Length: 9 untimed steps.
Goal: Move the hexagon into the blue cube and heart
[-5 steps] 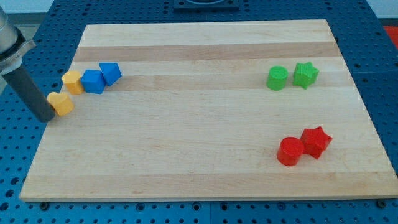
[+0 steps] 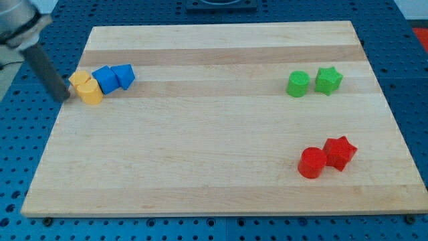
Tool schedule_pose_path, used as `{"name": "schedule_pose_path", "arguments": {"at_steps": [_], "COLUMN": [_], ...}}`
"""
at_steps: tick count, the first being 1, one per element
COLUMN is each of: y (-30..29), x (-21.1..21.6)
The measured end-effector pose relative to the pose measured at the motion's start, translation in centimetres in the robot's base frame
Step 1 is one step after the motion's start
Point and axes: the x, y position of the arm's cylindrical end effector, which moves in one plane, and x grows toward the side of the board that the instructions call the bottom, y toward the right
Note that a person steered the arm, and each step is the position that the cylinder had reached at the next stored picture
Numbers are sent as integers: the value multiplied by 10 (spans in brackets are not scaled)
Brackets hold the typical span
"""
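Two yellow blocks touch at the view's upper left: one (image 2: 80, 81) nearer the top and one (image 2: 91, 92) just below and right of it. The upper one is the hexagon and the lower one the heart. The blue cube (image 2: 105, 79) touches them on their right, and a blue wedge-shaped block (image 2: 124, 75) touches the cube's right side. My tip (image 2: 64, 96) stands at the board's left edge, just left of the lower yellow block, close to it or touching it.
A green cylinder (image 2: 297, 84) and a green star (image 2: 328, 79) sit at the upper right. A red cylinder (image 2: 311, 163) and a red star (image 2: 340, 152) sit at the lower right. The wooden board (image 2: 214, 154) lies on a blue table.
My tip moved up and right, pushing the lower yellow block up and right against the other yellow block. The blue blocks shifted slightly right and up.
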Motion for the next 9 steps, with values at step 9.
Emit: {"name": "schedule_pose_path", "arguments": {"at_steps": [9], "y": [165], "x": [123]}}
